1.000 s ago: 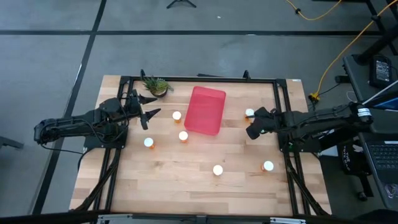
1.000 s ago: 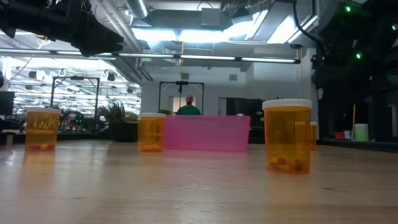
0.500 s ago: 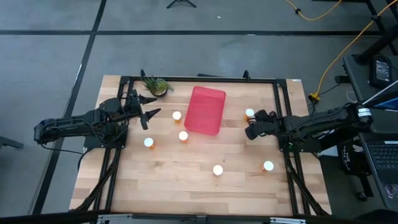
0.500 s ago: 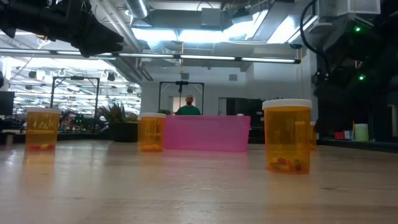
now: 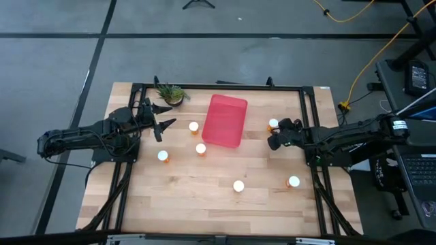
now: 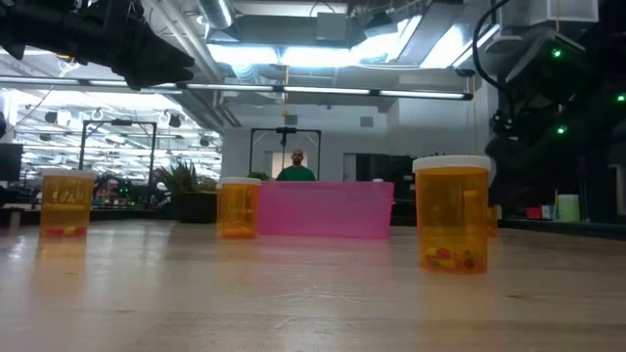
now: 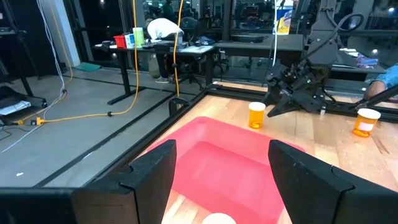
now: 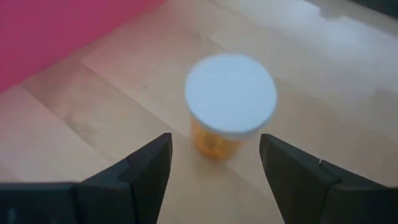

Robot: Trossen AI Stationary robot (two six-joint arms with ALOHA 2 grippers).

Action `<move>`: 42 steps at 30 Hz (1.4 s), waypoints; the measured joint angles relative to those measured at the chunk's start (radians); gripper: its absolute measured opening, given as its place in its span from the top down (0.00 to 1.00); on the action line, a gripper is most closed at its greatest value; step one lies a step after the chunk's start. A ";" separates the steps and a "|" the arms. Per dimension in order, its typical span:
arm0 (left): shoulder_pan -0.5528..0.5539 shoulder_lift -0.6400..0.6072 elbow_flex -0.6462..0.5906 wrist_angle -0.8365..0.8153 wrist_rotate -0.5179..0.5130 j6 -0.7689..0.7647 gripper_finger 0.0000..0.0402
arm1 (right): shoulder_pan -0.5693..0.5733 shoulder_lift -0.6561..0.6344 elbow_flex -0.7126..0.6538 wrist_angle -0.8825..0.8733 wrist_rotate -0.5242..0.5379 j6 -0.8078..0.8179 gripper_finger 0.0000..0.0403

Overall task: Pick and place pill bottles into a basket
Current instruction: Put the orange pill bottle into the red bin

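The red tray (image 5: 225, 120) lies flat at the table's far middle. Six orange pill bottles with white caps stand upright on the wood: two left of the tray (image 5: 193, 126) (image 5: 201, 148), one farther left (image 5: 163, 156), two nearer the front (image 5: 238, 186) (image 5: 293, 182), and one right of the tray (image 5: 273, 124). My right gripper (image 5: 272, 139) is open just on the near side of that last bottle (image 8: 230, 99), which shows between and beyond its fingers, untouched. My left gripper (image 5: 167, 126) is open and empty, left of the tray (image 7: 224, 168).
A small green potted plant (image 5: 170, 94) stands at the far left corner. A black frame (image 5: 218, 86) runs around the table. In the low view, bottles (image 6: 452, 213) (image 6: 238, 207) (image 6: 67, 202) stand before the tray (image 6: 323, 208); a person (image 6: 296, 168) is far behind.
My right gripper has edged a little toward the table's left and far side, closer to the bottle right of the tray, staying open. The left arm and all bottles have kept still.
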 joint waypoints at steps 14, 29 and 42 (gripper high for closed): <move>0.000 0.000 0.000 0.000 0.000 0.000 0.38 | -0.124 0.001 0.000 0.049 -0.079 -0.088 0.39; 0.000 0.000 0.000 0.000 0.000 0.000 0.38 | -0.216 0.001 0.000 0.114 -0.148 -0.217 0.39; 0.000 0.000 0.000 0.000 0.000 0.000 0.38 | -0.248 0.001 0.000 0.134 -0.182 -0.263 0.39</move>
